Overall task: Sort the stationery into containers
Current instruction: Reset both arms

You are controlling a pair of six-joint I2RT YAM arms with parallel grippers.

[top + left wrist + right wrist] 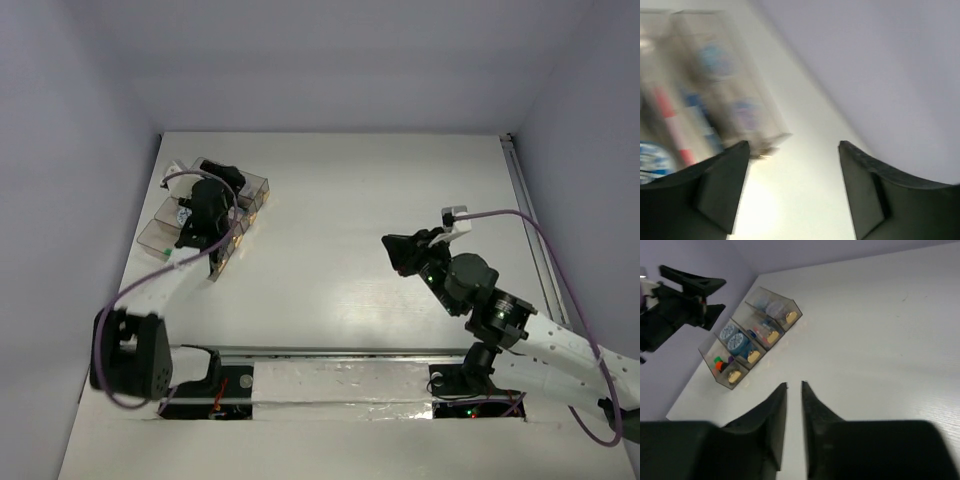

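Left gripper spread wide, empty, hovering just above the four joined clear smoky-brown plastic compartments at the far left of the white table. Right gripper closed to a sliver, holding nothing, mid-table, well apart. Blue-and-white patterned rolls and the green/orange/purple-capped black markers sit in separate compartments. I spot no loose stationery, so sorting looks about done. Next: lift left away, check for strays.

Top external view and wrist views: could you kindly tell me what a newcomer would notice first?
The smoky containers at the far-left corner of the table stand out, holding blue-and-white rolls and bright-capped markers. The left claw hangs open close by them; the right claw, closed to a slit and empty, sits farther right.
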